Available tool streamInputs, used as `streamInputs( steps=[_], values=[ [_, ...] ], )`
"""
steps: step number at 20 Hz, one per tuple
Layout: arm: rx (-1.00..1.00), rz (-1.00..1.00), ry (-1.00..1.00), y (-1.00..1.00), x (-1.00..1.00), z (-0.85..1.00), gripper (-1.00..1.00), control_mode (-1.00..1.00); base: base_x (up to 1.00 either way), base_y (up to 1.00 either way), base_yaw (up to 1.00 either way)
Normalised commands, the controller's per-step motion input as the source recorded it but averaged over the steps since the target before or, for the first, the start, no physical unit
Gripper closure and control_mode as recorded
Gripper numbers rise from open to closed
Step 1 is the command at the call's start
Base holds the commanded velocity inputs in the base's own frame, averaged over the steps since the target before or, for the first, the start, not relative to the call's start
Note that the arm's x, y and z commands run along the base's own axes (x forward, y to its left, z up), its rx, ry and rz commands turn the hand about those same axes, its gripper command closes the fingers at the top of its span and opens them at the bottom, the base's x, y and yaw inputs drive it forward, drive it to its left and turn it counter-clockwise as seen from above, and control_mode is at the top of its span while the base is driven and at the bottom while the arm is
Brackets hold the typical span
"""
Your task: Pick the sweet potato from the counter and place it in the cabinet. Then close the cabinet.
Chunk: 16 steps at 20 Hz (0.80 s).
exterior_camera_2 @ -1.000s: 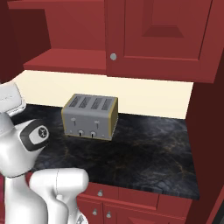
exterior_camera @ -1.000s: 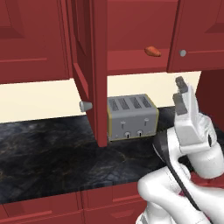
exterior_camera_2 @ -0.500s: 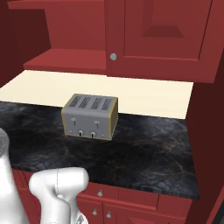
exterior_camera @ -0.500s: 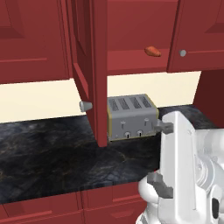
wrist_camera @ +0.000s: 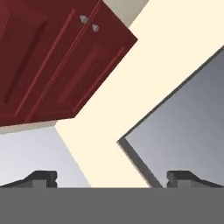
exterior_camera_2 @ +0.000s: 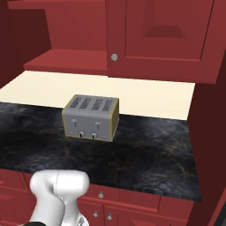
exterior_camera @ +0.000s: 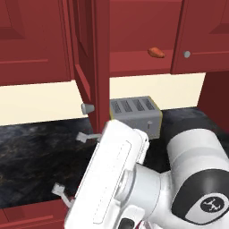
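Note:
The sweet potato (exterior_camera: 154, 52) lies on the red shelf inside the cabinet (exterior_camera: 134, 62), apart from the gripper. The cabinet's left door (exterior_camera: 99, 67) stands open, edge-on, with its grey knob (exterior_camera: 87, 108) low on it. My gripper (exterior_camera: 74, 164) is low in front of the counter (exterior_camera: 31, 147), well below and left of the sweet potato. It points left, and its fingers (exterior_camera: 85, 136) are spread wide. In the hand view the gripper (wrist_camera: 113, 177) is open with nothing between the tips, and it faces other red cabinets (wrist_camera: 57, 65) and a cream wall.
A silver four-slot toaster (exterior_camera: 134, 115) (exterior_camera_2: 91, 117) stands on the counter (exterior_camera_2: 150, 150) under the cabinet. The cabinet's right door (exterior_camera_2: 163, 35) is shut, with a knob (exterior_camera_2: 114, 57). Low red drawer fronts (exterior_camera_2: 128, 207) run along the counter's front. The arm's white body (exterior_camera: 179, 179) covers the lower right.
The arm has swung down from beside the cabinet to low in front of the counter, its hand now pointing left. The sweet potato stays on the shelf and the door stays open.

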Motion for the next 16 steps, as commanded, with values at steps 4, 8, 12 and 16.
streamInputs(
  steps=[4, 8, 12, 16],
  values=[
    [-0.60, -0.62, -0.07, 0.46, 0.12, -0.69, -1.00, -1.00, 0.00, 0.00, 0.00],
    [-0.46, -0.73, 0.00, 0.19, 0.22, -0.56, -1.00, -1.00, 0.00, 0.00, 0.00],
    [-0.28, -0.80, -0.03, 0.16, 0.36, -0.12, -1.00, -1.00, 0.00, 0.00, 0.00],
    [-0.20, -0.77, -0.06, 0.41, 0.33, 0.00, -1.00, -1.00, 0.00, 0.00, 0.00]
  ],
)
